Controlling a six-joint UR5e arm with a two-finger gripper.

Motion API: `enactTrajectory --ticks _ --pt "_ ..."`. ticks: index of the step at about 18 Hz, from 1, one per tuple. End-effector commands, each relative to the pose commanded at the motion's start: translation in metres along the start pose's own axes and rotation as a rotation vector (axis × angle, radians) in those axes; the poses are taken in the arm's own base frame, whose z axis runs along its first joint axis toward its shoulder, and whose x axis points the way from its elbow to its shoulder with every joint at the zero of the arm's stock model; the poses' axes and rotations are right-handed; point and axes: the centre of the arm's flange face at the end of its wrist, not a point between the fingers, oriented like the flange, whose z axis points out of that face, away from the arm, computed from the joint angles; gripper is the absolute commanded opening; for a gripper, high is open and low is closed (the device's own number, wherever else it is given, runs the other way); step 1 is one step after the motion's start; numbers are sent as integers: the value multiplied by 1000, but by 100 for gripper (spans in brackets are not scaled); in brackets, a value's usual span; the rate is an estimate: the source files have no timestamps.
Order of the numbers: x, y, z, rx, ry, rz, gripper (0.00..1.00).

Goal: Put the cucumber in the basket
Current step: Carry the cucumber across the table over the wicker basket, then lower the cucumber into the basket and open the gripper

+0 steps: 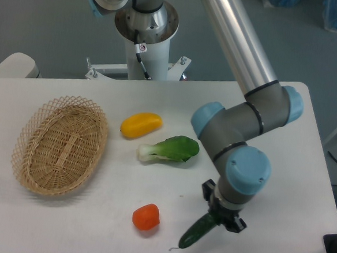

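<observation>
Gripper clamped on upper end of cucumber, stem tip down-left, near edge of desk, right of orange vegetable; basket well apart at far left, beyond bok choy

One basket sits at the left of the frame. There are five vegetables: one yellow pepper, one bok choy, one orange pepper, one purple sweet potato and one cucumber.
</observation>
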Motion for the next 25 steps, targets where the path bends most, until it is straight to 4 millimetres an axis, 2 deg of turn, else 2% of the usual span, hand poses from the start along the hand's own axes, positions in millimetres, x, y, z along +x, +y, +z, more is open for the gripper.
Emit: enactTrajectory --ticks 2,7,13,15,16,19,21,25 --pt "30 -17 -12 16 10 -19 18" --pt "124 -70 -28 22 38 -8 18" --pt "203 -122 -35 11 48 16 18" --pt "233 -129 -30 13 44 27 18" --pt "243 -132 -30 23 26 35 18" --pt "276 -133 -11 23 27 55 18" --pt "286 -142 1 37 2 76 18" --pt "306 -156 5 28 3 90 18"
